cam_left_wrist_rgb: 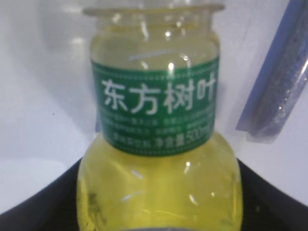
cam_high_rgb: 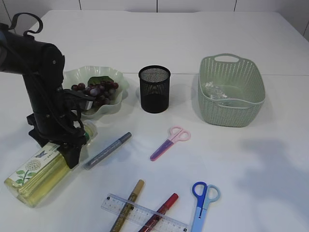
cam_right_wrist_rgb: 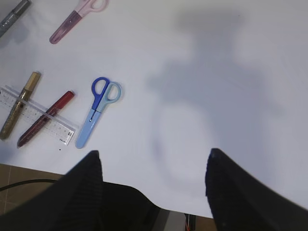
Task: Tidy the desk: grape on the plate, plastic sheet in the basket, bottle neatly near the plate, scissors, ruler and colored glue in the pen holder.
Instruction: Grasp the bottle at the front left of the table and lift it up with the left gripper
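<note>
Yellow bottle lying flat, grapes plated

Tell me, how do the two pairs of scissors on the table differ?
The pink scissors have pink handles and a purple sheath; the blue scissors have blue handles and a pale blue sheath. The pink scissors lie mid-table below the pen holder; the blue scissors lie at the front edge beside the ruler. Both lie flat, closed and sheathed.

Left arm hides the bottle neck; ruler and blue scissors cut off at bottom edge
</note>
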